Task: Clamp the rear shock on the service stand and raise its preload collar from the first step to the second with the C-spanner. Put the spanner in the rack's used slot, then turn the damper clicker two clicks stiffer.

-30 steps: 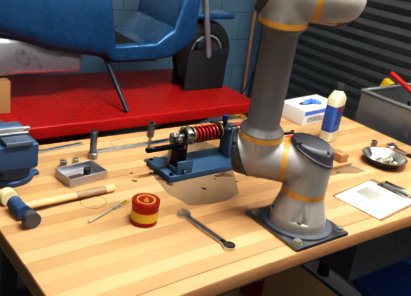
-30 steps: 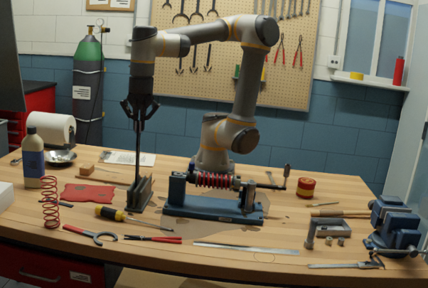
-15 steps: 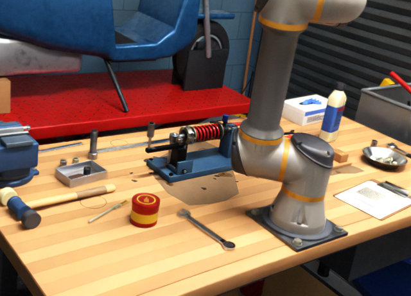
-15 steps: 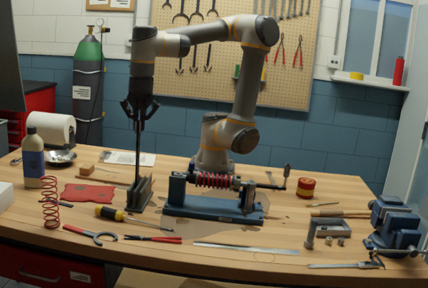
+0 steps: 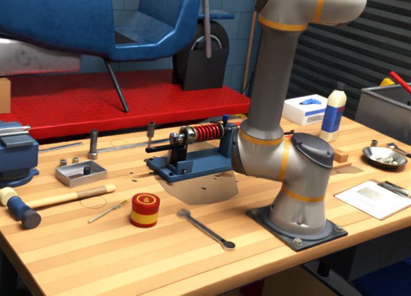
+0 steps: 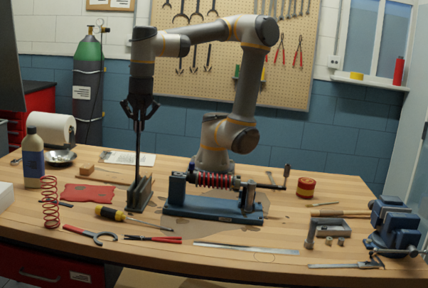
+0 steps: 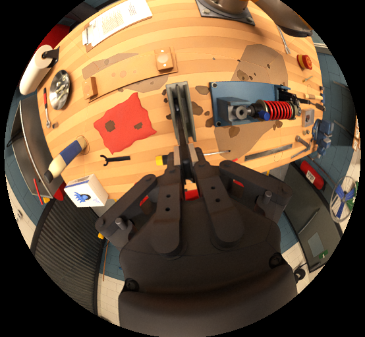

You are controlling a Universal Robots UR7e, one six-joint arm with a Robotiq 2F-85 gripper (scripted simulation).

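Observation:
The rear shock (image 6: 213, 180) (image 5: 205, 132) (image 7: 277, 110), with its red spring, lies horizontal in the blue service stand (image 6: 212, 207) (image 5: 191, 162). Left of the stand is the grey slotted rack (image 6: 138, 192) (image 7: 180, 113). The dark C-spanner (image 6: 137, 155) hangs upright with its lower end in the rack, and my gripper (image 6: 139, 123) (image 7: 184, 161) holds its top end closed, high above the rack. In the wrist camera the spanner runs from the fingers down into the rack. The blue clicker knob (image 6: 192, 166) (image 5: 225, 118) sits at the shock's end nearest the rack.
A blue-and-cream bottle (image 6: 33, 158) stands at the bench's left end. A red rag (image 6: 87, 193), a loose red spring (image 6: 49, 201), a yellow-handled screwdriver (image 6: 124, 217), a red-handled hook wrench (image 6: 90, 235) and pliers (image 6: 153, 239) lie near the rack. A vise (image 6: 392, 226) sits far right.

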